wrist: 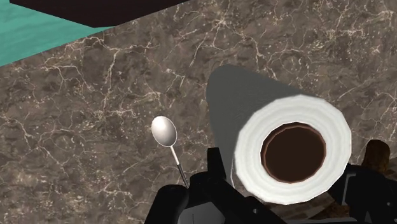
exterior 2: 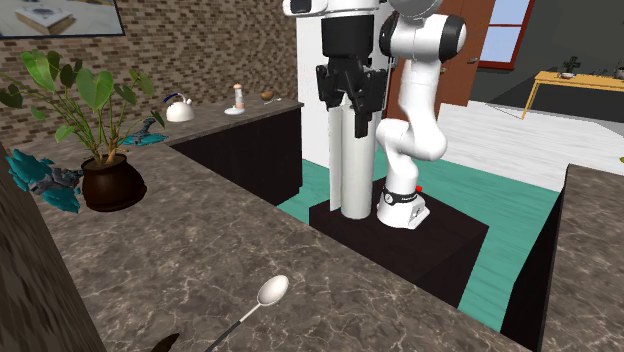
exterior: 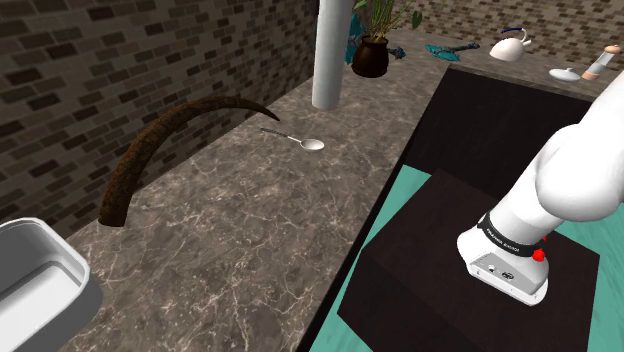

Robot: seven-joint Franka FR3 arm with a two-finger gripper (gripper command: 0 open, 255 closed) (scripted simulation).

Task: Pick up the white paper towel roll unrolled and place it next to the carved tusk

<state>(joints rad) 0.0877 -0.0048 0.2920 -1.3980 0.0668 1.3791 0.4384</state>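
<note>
The white paper towel roll (exterior: 328, 52) is upright, a tall column with a brown core, over the marbled bench (exterior: 250, 230) near the edge that faces the robot's stand (exterior: 470, 290). In the second exterior view its lower end shows past that edge, against the dark stand, so I cannot tell whether its foot touches the bench. The black tool (exterior 2: 352, 100) comes down on the roll's top end and is clenched on it, one finger pressed to each side of the white wall. The wrist view looks straight down the core with the fingers (wrist: 219, 167) hugging the roll. A silver spoon (exterior: 295, 138) lies flat on the bench just beside the roll, away from the stand-side edge, with its bowl turned toward the roll. Beyond the spoon, along the bench's brick-wall edge, lies the carved tusk (exterior: 140, 152). It is a long, dark brown curve whose thin tip reaches toward the spoon and whose thick butt points toward the far end of the bench. The tusk is well apart from the roll, with the spoon between them. At that far end sits a white basin (exterior: 45, 275). In the corner where the bench turns stands a potted plant (exterior: 370, 55) in a dark pot, and farther along that second stretch is a white kettle (exterior: 510, 45).
</note>
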